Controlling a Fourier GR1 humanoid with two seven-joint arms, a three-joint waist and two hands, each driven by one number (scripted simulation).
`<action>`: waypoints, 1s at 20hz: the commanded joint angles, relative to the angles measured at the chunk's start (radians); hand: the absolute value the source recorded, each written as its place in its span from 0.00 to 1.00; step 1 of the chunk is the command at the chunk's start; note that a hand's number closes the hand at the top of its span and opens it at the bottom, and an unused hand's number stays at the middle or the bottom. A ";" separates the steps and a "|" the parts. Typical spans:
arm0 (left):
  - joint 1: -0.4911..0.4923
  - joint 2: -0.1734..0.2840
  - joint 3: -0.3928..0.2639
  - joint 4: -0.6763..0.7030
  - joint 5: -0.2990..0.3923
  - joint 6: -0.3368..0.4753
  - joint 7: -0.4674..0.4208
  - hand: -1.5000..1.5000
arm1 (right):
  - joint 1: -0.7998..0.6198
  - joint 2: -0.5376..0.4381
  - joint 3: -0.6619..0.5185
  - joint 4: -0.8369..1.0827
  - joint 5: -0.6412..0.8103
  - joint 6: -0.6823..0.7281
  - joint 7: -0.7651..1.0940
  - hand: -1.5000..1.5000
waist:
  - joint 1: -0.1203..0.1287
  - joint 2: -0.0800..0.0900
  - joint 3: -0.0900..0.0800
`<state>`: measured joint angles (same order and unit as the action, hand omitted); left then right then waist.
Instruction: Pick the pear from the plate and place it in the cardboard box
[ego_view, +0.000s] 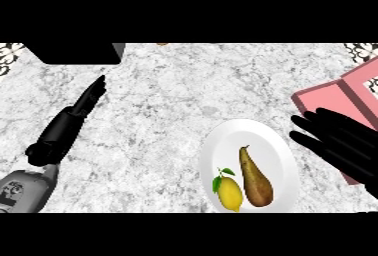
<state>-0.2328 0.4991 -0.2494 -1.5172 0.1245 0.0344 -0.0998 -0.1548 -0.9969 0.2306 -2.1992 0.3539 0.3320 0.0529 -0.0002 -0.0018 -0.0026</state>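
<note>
Together on the white plate (275, 137): pear (255, 178) beside lemon (230, 193)

Left robot hand (74, 117) black, grey forearm (26, 187); right robot hand (336, 142) black.

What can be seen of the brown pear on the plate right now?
The long brown pear lies on its side on the white oval plate, its narrow neck and thin dark stem pointing up the view, its wider base nearer the plate's lower rim. Its skin looks smooth and matte. A yellow lemon with green leaves lies close at its left. No hand touches it.
</note>
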 joint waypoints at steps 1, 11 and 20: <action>0.019 -0.022 -0.013 0.010 -0.021 0.002 -0.031 0.50 | -0.014 -0.030 0.144 -0.152 0.104 0.113 0.204 0.00 | 0.004 -0.002 -0.002; -0.066 -0.058 0.011 0.028 -0.040 -0.011 0.022 0.50 | -0.220 0.224 0.469 -0.179 0.193 0.390 0.689 0.00 | 0.003 0.001 -0.001; -0.018 -0.085 0.036 -0.003 -0.065 -0.039 0.038 0.50 | -0.211 0.542 0.674 0.025 0.358 0.428 0.868 0.00 | 0.003 0.001 0.002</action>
<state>-0.2418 0.4512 -0.2061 -1.5143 0.0801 -0.0151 -0.0827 -0.3605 -0.5730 0.8217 -2.2494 0.6364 0.7234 0.8168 0.0044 -0.0018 -0.0013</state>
